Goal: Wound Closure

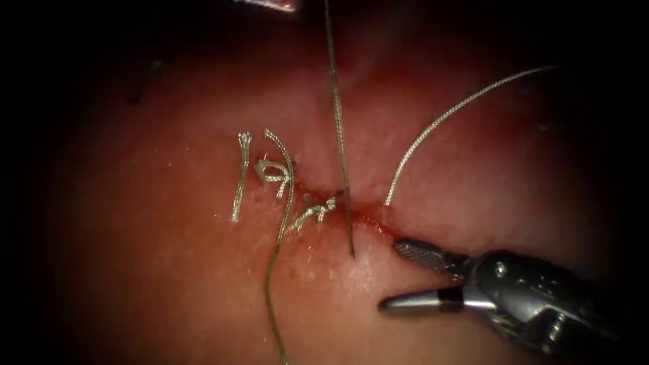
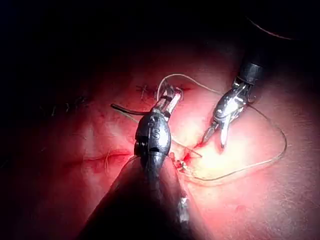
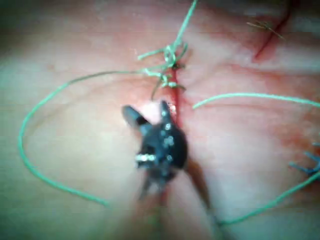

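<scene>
Both right tool (image 1: 392, 277) jaws apart, empty

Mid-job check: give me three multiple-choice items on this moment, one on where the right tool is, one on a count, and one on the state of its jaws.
1. In the endoscope view, where is the right tool?
A. Left of the knots
B. Right of the knots, by the cut's right end
C. Directly on the knots

2. How many knots lie along the cut?
A. None
B. Two
C. Five

3. How do the right tool's jaws stand?
A. Open, holding nothing
B. Shut on the thread
C. Shut on the tissue

Answers:
1. B: the right tool has its tips just below and to the right of the cut.
2. B: two knots lie along the cut.
3. A: the jaws are spread apart, and the taut thread runs clear of them.
</scene>
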Tool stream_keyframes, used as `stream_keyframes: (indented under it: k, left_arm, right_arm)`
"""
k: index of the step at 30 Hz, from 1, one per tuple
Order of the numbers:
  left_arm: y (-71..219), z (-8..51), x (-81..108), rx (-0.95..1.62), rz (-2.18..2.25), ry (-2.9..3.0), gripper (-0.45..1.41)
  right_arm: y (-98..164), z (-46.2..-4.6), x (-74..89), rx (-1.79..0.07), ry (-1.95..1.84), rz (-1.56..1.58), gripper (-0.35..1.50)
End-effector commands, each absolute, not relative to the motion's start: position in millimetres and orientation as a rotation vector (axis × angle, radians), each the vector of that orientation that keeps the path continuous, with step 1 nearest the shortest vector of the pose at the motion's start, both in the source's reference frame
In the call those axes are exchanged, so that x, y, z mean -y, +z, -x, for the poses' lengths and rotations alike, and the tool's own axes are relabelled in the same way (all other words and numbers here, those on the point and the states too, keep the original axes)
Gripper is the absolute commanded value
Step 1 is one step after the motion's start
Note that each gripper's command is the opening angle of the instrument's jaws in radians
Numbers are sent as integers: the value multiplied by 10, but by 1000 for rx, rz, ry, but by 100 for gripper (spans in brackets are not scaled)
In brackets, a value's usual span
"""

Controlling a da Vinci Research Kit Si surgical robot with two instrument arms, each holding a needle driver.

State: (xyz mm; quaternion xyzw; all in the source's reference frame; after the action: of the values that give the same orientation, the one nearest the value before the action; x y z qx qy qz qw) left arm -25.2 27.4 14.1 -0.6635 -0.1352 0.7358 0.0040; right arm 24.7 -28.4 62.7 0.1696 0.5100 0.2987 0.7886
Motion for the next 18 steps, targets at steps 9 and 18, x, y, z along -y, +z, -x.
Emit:
stream_keyframes:
  k: [9,18]
  left_arm:
    - [133,250,-283,360,2103,2281,-45]
    - [118,243,-285,353,2128,2273,-45]
  right_arm:
    - [683,-292,298,-1055,638,-314,71]
    - [709,-290,308,-969,599,-305,32]
